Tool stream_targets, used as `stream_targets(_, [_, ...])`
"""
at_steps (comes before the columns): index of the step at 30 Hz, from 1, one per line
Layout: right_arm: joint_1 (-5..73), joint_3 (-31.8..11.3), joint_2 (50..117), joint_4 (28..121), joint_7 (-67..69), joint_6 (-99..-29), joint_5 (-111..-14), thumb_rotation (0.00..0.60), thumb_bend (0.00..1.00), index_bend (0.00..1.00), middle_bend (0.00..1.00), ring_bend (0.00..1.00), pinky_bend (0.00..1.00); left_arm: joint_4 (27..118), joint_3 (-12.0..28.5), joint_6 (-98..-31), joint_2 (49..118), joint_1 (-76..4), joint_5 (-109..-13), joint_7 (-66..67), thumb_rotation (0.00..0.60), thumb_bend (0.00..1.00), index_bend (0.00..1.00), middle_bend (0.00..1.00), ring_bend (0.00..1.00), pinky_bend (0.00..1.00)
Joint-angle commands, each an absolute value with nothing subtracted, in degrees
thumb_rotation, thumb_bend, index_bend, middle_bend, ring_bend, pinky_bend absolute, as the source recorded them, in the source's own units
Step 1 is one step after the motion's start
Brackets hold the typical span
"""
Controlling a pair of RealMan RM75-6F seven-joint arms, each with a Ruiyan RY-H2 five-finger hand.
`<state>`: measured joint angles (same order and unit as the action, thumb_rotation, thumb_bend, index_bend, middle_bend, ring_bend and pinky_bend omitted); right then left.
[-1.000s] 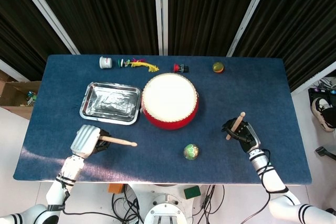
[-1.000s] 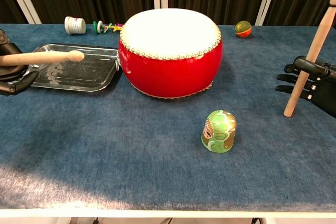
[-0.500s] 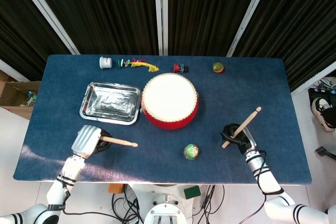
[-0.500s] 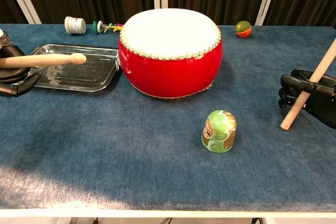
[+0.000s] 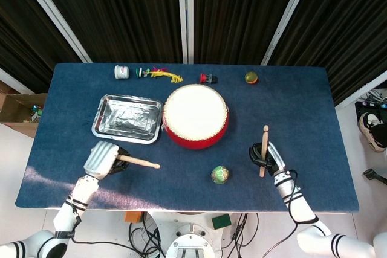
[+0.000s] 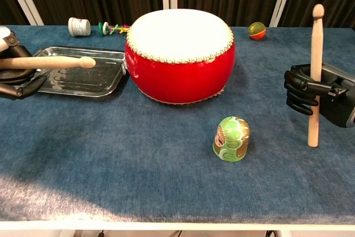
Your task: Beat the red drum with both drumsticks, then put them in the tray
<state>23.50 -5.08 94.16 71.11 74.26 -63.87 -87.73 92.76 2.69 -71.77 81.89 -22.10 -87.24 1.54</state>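
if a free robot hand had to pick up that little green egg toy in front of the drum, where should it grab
Probably around the middle of the green egg toy, coming straight down from above. It stands upright by itself on the blue table, rounded and narrower at the top, with open space on every side, so fingers can close around its widest part.
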Motion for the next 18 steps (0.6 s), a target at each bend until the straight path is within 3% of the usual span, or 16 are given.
stream_targets(1, [25.23, -5.97, 88.04, 78.43, 61.58, -64.41, -88.84, 0.6, 0.9, 1.0, 1.0, 1.0, 1.0, 92.96, 2.99, -71.33, 81.48, -22.76, -87.7, 1.99, 0.6, 0.49, 1.0, 1.0, 1.0, 1.0])
stream_targets(11, [26.6, -9.41, 78.4, 88.42, 34.34, -65.49, -86.27, 0.6, 0.9, 1.0, 1.0, 1.0, 1.0, 93.1, 4.2, -71.99, 81.45, -24.05, -88.59, 3.59, 0.6, 0.49, 1.0, 1.0, 1.0, 1.0])
stream_targets(18, [32.22, -12.17, 73.24, 87.78, -0.41, -60.63, -84.22, 0.6, 0.9, 1.0, 1.0, 1.0, 1.0, 93.93, 8.09, -68.38, 80.39, -28.14, -86.25, 11.16, 0.6, 0.5, 1.0, 1.0, 1.0, 1.0])
